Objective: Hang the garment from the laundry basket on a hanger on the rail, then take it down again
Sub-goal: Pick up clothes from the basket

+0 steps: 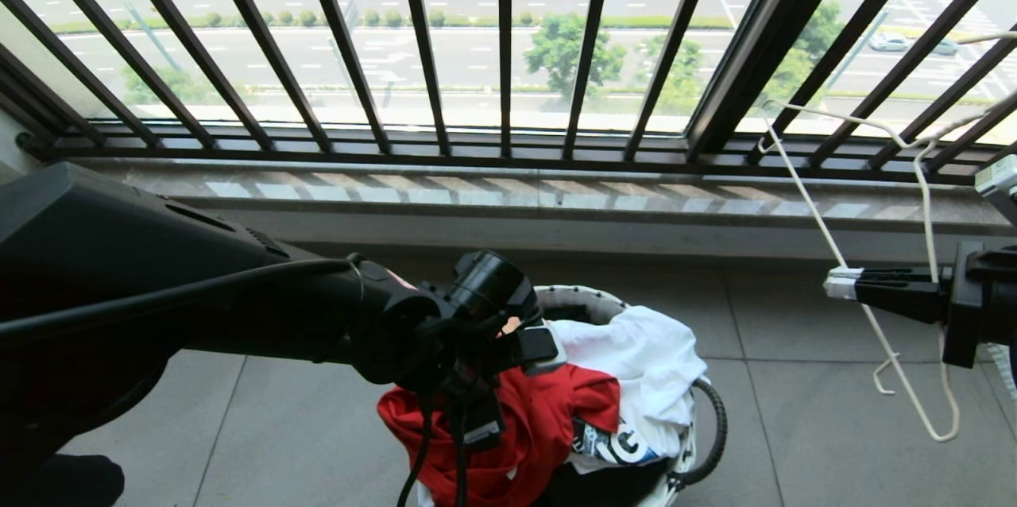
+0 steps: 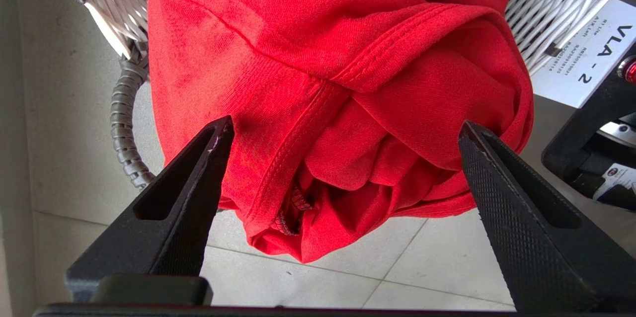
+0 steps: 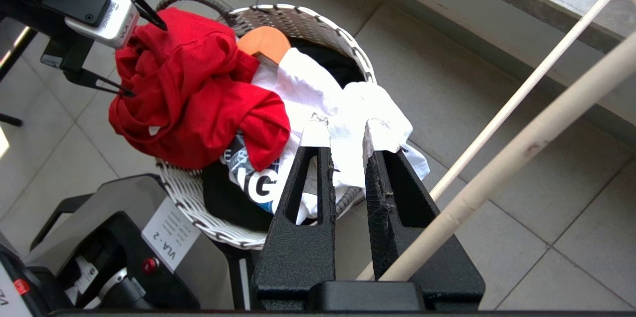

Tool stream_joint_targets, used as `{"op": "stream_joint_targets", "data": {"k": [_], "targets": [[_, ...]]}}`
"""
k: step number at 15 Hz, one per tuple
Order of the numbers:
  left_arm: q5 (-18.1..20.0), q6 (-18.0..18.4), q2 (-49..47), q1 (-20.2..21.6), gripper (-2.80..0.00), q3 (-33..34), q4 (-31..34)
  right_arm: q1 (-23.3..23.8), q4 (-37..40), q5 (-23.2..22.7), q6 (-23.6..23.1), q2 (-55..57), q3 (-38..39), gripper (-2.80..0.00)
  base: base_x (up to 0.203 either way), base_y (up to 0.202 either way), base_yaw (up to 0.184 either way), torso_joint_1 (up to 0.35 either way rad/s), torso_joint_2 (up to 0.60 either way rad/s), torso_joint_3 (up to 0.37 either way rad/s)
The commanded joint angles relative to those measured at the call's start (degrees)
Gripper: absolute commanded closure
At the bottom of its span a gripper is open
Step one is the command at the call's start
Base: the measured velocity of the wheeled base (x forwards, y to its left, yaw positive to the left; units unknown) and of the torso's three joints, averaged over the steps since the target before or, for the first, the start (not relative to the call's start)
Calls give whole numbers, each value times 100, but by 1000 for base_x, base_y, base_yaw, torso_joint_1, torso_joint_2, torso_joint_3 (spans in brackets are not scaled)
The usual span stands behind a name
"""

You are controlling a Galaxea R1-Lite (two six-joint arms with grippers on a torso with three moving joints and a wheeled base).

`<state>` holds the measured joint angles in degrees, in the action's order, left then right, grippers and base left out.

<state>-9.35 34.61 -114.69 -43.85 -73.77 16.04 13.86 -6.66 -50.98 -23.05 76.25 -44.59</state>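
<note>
- Garment (image 3: 194,93): red short-sleeved T-shirt, bunched in a loose heap on top of the laundry basket (image 3: 318,24), one fold spilling over the rim on the robot's left side. A white and light-blue print with lettering shows on the white garment beside it in the right wrist view.
- Handling, by judgement: light, soft knit cotton, limp and without stiffness; it will sag and unfold when lifted. It is not fragile or slippery, but layers may part, so a pinch should gather a thick fold.
- Suggested hold, by judgement: the stitched hem or seam ridge running across the bulge between the fingers in the left wrist view, or the collar if it can be found; its position is not clear here.
- Left gripper (image 2: 343,133): jaws spread wide on either side of the overhanging red bulge, not pinching it; whether the tips touch the cloth cannot be told.
- Right gripper (image 3: 343,133): fingers pressed nearly together on the thin white wire hanger (image 1: 802,189), held out to the robot's right, well apart from the basket.
- Other contents: a white garment (image 3: 318,88), a black garment beneath, and a wooden hanger (image 3: 263,41) poking up behind.
- Rail: not in view.
</note>
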Motion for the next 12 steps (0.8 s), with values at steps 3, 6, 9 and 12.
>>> {"op": "stream_joint_targets", "data": {"k": [3, 6, 9, 12], "targets": [[-207, -234, 421, -191, -280, 486, -174, -1147, 483, -173, 182, -938, -451, 0, 0, 0, 0, 0, 0, 0], [-264, -206, 489, -171, -280, 484, -466, -1541, 693, -227, 784, -977, -959, 0, 0, 0, 0, 0, 0, 0], [-269, -166, 336, -89, -280, 434, -549, -1544, 291, -229, 1198, -680, -1040, 0, 0, 0, 0, 0, 0, 0], [-269, -81, 197, -15, -280, 404, -550, -1544, 244, -220, 1470, -611, -981, 0, 0, 0, 0, 0, 0, 0]]}}
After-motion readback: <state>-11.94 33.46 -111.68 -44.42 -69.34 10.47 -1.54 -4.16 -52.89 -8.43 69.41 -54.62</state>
